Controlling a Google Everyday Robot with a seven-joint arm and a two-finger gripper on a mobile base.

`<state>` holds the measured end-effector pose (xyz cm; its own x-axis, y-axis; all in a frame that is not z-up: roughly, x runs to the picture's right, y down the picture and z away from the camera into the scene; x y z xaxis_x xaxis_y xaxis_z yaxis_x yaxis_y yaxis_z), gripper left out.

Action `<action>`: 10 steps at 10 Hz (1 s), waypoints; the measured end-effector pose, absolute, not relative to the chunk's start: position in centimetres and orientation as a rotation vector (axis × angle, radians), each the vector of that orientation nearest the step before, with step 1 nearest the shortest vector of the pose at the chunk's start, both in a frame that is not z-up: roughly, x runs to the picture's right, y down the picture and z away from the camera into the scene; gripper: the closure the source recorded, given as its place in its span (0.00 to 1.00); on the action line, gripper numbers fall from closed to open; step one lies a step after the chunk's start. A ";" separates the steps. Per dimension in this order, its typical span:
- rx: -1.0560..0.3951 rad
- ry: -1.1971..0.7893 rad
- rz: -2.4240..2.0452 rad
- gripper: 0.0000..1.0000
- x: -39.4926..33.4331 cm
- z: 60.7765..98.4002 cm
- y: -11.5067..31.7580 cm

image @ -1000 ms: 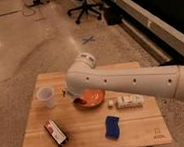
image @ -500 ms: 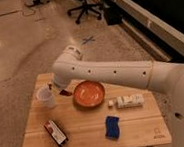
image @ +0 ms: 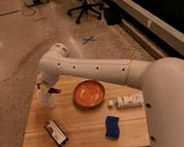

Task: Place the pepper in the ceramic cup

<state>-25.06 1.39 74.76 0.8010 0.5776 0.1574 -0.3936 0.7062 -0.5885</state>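
The gripper (image: 47, 88) hangs over the small whitish ceramic cup (image: 45, 100) at the wooden table's (image: 88, 134) left edge, largely hidden by the arm. A slim red pepper (image: 53, 90) shows at its tip, just above the cup.

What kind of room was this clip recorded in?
Probably an office or lab. A black office chair on casters stands on polished concrete floor, and a small wooden table serves as a test bench. The gripper hangs over the ceramic cup at the table's left.
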 end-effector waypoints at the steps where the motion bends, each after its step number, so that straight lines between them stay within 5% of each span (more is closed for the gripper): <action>1: -0.576 -0.355 0.534 1.00 -26.4 75.2 1.3; 5: -0.597 -0.377 0.493 0.93 -30.0 76.5 1.3; 10: -0.625 -0.372 0.519 0.43 -30.9 79.7 1.5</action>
<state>-30.94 1.53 79.71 0.8096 0.5611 0.1727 -0.3438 0.6916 -0.6352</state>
